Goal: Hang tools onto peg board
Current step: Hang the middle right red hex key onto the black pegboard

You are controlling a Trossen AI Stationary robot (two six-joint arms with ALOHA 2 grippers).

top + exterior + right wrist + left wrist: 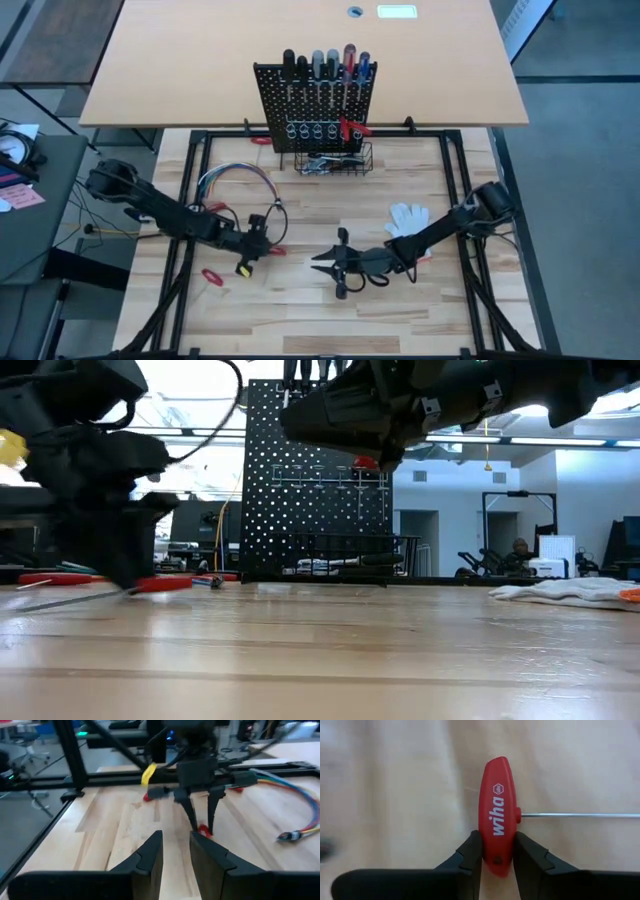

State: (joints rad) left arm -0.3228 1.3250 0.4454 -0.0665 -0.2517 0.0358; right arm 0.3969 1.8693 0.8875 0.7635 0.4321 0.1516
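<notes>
Two jaws of left gripper [497,857] pinching red T-handle driver [497,827], right gripper [175,852] spread, mid-table.

robotics lab, wooden bench [300,310], black frame rig [75,755], ceiling strip lights [560,440]

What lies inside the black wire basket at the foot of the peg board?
Inside the black wire basket at the base of the black perforated peg board lie silvery metal wrenches. Their number cannot be told: they overlap, and the wire mesh covers parts of them.
</notes>
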